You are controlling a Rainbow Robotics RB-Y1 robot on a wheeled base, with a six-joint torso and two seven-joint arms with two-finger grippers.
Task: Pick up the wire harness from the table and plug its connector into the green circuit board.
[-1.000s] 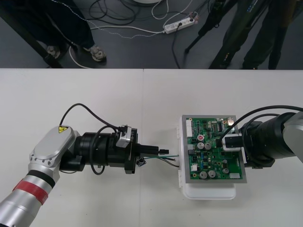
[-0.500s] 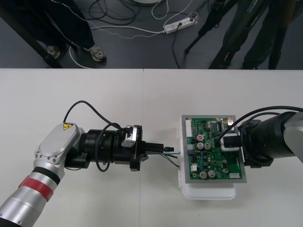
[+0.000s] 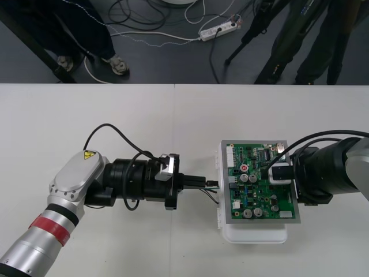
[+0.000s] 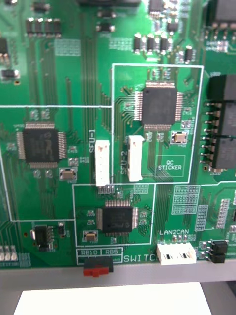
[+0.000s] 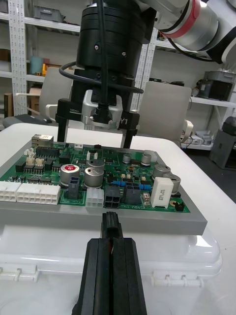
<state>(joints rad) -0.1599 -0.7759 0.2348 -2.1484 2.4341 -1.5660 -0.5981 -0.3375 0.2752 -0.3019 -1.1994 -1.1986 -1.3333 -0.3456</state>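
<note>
My left gripper [image 3: 203,184] reaches in from the left, shut on the wire harness. The small black plug [image 3: 212,185] sticks out of its tips, just short of the green circuit board's [image 3: 259,190] left edge, and thin wires [image 3: 212,198] trail below. In the left wrist view the plug [image 5: 110,222] sits between my shut fingers [image 5: 96,275], level with the board's [image 5: 49,170] grey edge. My right gripper [image 3: 281,173] is just off the board's right edge; from the left wrist it [image 5: 97,130] stands with fingers apart, holding nothing. The right wrist view looks straight down on the board [image 4: 73,74].
The board rests on a white base [image 3: 253,235] on the light table [image 3: 115,115]. White sockets [image 5: 29,192] and a black socket [image 5: 112,200] line the board edge facing the plug. The table's far edge runs along the top, with dark floor beyond.
My left gripper has moved right with the harness, bringing the plug close to the board's left edge. The right arm has stayed put.
</note>
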